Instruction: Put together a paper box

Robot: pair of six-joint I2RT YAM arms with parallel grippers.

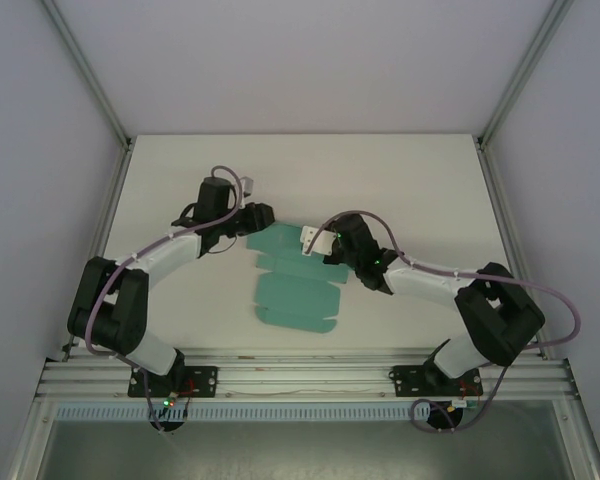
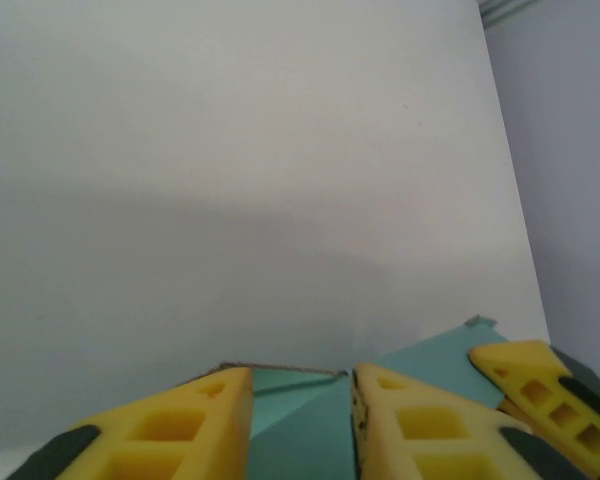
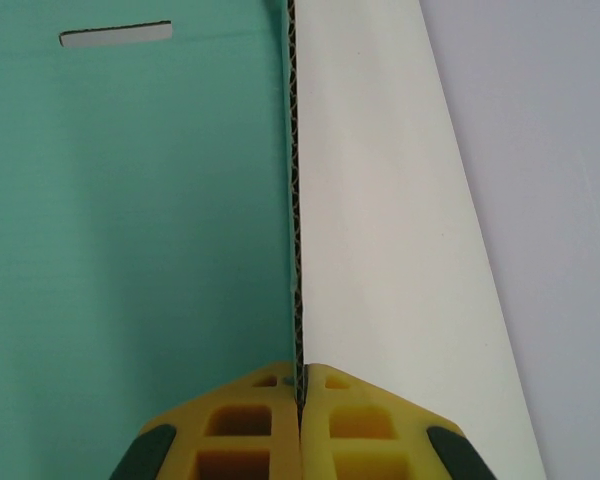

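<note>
The paper box [image 1: 295,290] is a flat teal-green die-cut sheet lying in the middle of the table. My left gripper [image 1: 258,218] is at the sheet's far left corner. In the left wrist view its yellow fingers [image 2: 180,425] stand apart, with a teal flap [image 2: 310,420] between them. My right gripper [image 1: 325,245] is at the sheet's far right side. In the right wrist view the right gripper [image 3: 300,378] is shut on the card's edge. The corrugated edge [image 3: 296,200] runs straight away from the jaws, the teal face [image 3: 130,250] to its left.
The white table [image 1: 180,180] has bare room behind and on both sides of the sheet. Grey walls and metal frame posts [image 1: 95,90] close it in. A slot [image 3: 115,33] is cut in the card. The right gripper's yellow finger [image 2: 540,395] sits close beside my left one.
</note>
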